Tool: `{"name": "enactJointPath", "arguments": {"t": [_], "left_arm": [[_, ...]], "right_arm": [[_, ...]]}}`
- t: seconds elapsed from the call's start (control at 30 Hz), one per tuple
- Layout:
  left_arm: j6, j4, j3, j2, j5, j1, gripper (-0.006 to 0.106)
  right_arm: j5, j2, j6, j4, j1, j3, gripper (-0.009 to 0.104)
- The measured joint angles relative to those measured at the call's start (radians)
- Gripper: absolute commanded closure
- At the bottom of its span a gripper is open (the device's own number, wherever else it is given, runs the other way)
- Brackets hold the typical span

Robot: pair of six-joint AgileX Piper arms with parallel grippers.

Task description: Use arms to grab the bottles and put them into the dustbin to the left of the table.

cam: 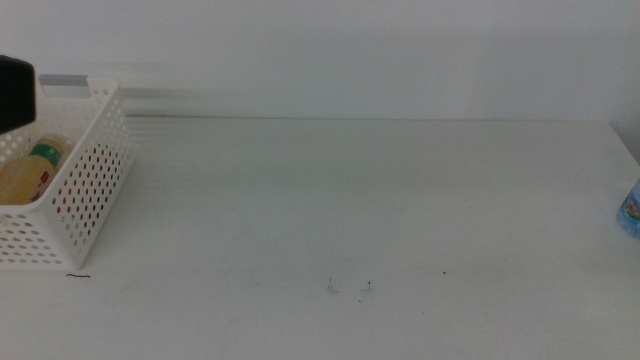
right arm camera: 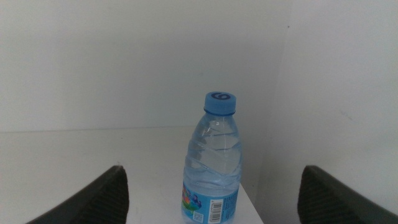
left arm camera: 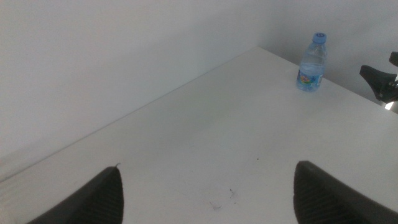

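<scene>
Dustbin: the white rectangular plastic basket with round-hole walls (cam: 85, 175) is sitting at the left end of the wide white tabletop (cam: 350, 200); a yellow juice bottle with a red-green label (cam: 30, 172) is already lying inside it. A reddish tint is showing through the holes, but I cannot tell what it is.

Remaining bottle: the small clear water bottle with blue cap and label (right arm camera: 213, 163) is standing upright at the far right corner of the table, well apart from the basket.

Right gripper: its black pointed jaws (right arm camera: 214, 196) are standing spread wide, with the water bottle centred between them but not yet touched.

Left gripper: its dark jaws (left arm camera: 208, 196) are also spread and holding nothing, looking along the table from the basket's end; a dark block (cam: 15, 90) at the left edge of the middle view is probably part of this arm.

Risk: the bottle is standing close to the table's edge and looks light, so a jaw tip nudging it off-centre could tip it or push it off the table. The carry to the basket is long, so a loose pinch could let it slip.

View differences: only the middle view is showing the basket and its contents, and there the water bottle is just a sliver at the right edge (cam: 630, 208). The left wrist view is showing the whole bottle (left arm camera: 311, 63) with the other arm's dark gripper (left arm camera: 379, 81) just beside it. The right wrist view alone is showing how the bottle lines up between the jaws.
</scene>
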Motion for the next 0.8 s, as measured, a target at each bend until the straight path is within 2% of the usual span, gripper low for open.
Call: {"name": "enactJointPath", "arguments": {"t": [0.3,0.57,0.7,0.8], "left_arm": [[0.000,0.000,0.000,0.000,0.000,0.000,0.007],[0.000,0.000,0.000,0.000,0.000,0.000,0.007],[0.000,0.000,0.000,0.000,0.000,0.000,0.007],[0.000,0.000,0.000,0.000,0.000,0.000,0.007]], "right_arm": [[-0.052,0.007,0.065,0.002,0.000,0.000,0.002],[-0.095,0.158,-0.017,0.028,0.000,0.000,0.002],[-0.188,0.255,-0.049,0.040,-0.002,-0.002,0.002],[-0.262,0.321,-0.071,0.077,-0.002,-0.002,0.002]]}}
